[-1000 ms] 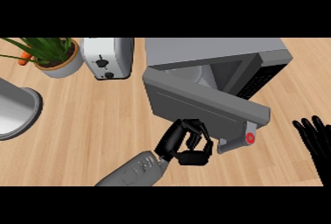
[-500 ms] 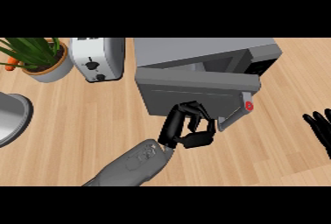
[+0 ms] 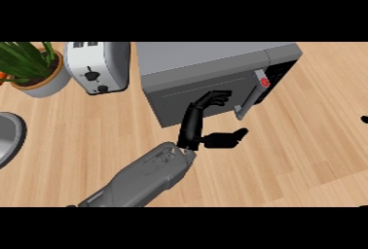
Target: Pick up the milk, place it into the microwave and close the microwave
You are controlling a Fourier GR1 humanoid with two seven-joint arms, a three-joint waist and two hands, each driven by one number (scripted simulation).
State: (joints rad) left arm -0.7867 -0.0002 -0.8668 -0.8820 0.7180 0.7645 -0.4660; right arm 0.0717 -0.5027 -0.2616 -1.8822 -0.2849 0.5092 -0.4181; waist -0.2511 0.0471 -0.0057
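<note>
The microwave [image 3: 215,78] sits on the wooden counter [image 3: 302,160], its grey door [image 3: 197,99] swung shut. The left hand [image 3: 197,124] presses against the front of that door, fingers [image 3: 215,98] bent at their tips on the panel and thumb [image 3: 229,138] spread out toward the counter, gripping nothing. The milk cannot be seen from this angle. Only a dark sliver of the right hand [image 3: 364,118] shows far right of the microwave, so its fingers cannot be judged. Left of the microwave stand a toaster [image 3: 97,65] and a potted plant [image 3: 28,65].
</note>
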